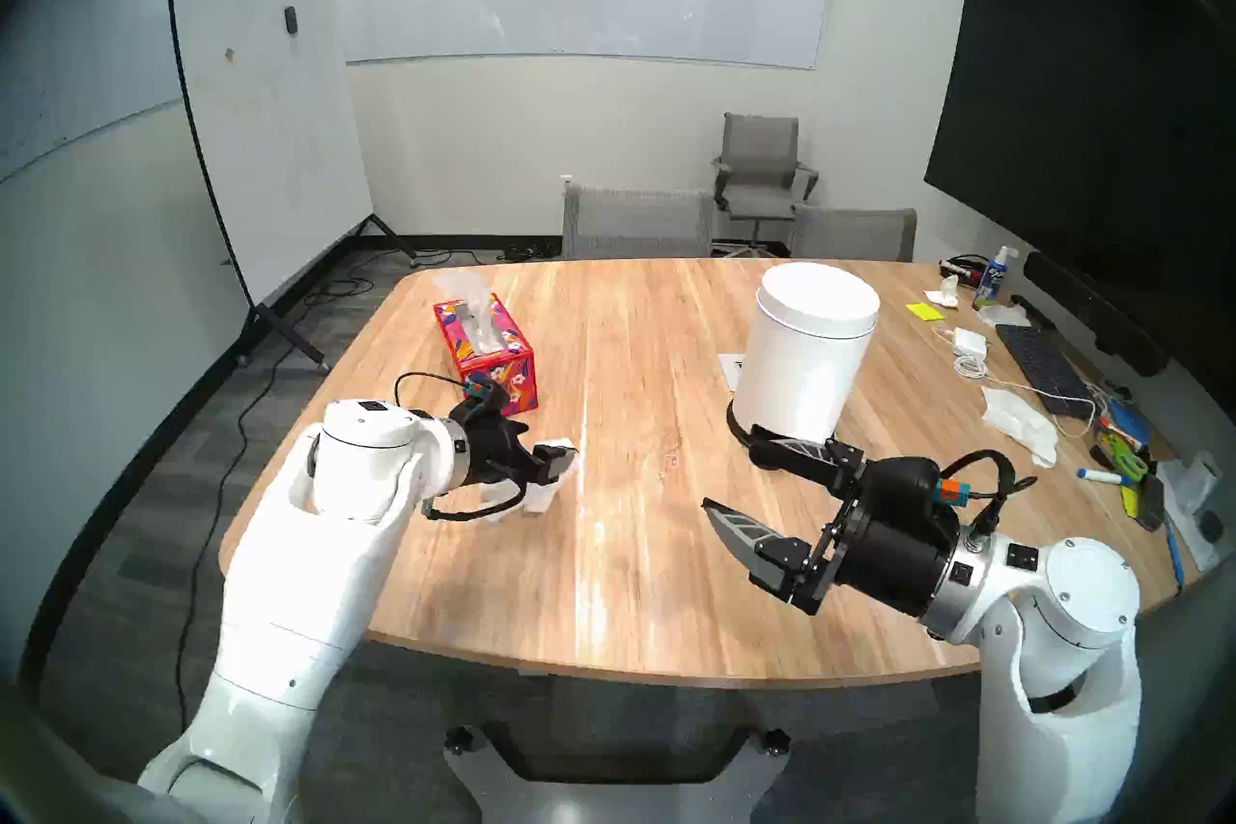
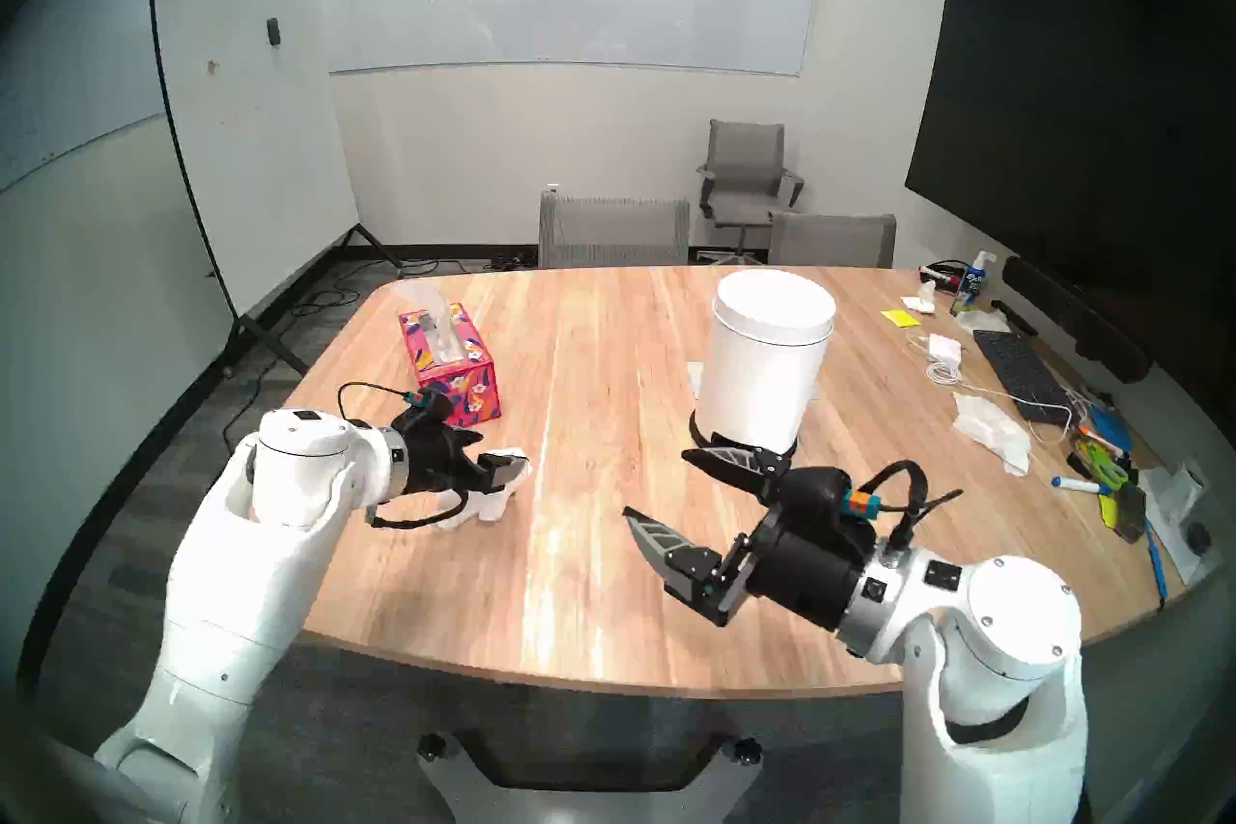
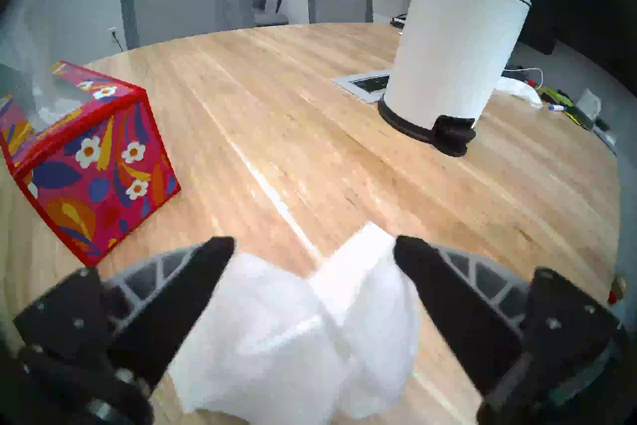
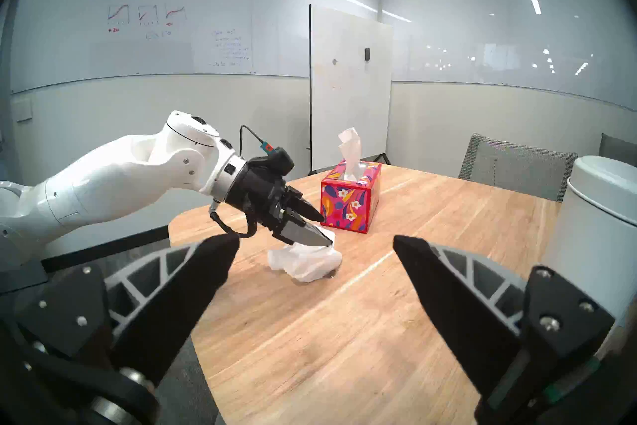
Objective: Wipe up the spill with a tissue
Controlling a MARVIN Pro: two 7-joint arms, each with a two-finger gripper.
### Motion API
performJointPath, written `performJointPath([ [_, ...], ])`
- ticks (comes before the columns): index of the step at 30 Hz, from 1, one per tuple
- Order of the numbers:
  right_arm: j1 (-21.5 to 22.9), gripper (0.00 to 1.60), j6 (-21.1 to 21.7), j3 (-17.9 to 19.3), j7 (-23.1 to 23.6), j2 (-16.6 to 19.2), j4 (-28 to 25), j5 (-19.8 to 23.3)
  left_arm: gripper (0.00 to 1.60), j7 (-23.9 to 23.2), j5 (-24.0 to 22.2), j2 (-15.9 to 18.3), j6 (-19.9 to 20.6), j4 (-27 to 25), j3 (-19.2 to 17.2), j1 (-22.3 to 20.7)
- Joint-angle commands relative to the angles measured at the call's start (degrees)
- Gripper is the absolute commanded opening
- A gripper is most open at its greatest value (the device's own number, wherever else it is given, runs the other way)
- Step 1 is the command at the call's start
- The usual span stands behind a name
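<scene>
A: What is sitting on the wooden surface (image 1: 635, 568)?

B: A white bin (image 1: 806, 361) is standing toward the far right, and a red floral box (image 1: 485, 358) is standing toward the far left with a sheet poking up.

A: And the tools?

B: The right tool (image 1: 726, 478) is hovering near the bin, fingers spread wide, gripping nothing. The left tool (image 3: 313, 246) is tilting down over the crumpled tissue (image 4: 305, 262), fingers apart either side of it.

A: The tissue?

B: It is lying on the surface just beside the box.
</scene>
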Motion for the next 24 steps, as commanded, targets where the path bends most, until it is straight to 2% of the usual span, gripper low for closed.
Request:
performJointPath([
  [1,0.2,1.6,0.0,0.1,0.1,0.1,-0.9,0.1,1.6,-0.6,-1.6,-1.0,0.8,-1.3,-1.7,-3.3],
  [16,0.1,1.6,0.0,0.1,0.1,0.0,-0.9,0.1,1.6,-4.6,-4.8,2.1,5.9,-5.4,-6.9,-4.3],
  [24,0.1,1.6,0.0,0.1,0.1,0.0,-0.9,0.1,1.6,-9.9,-6.4,7.2,8.8,-11.4,-9.8,1.9],
])
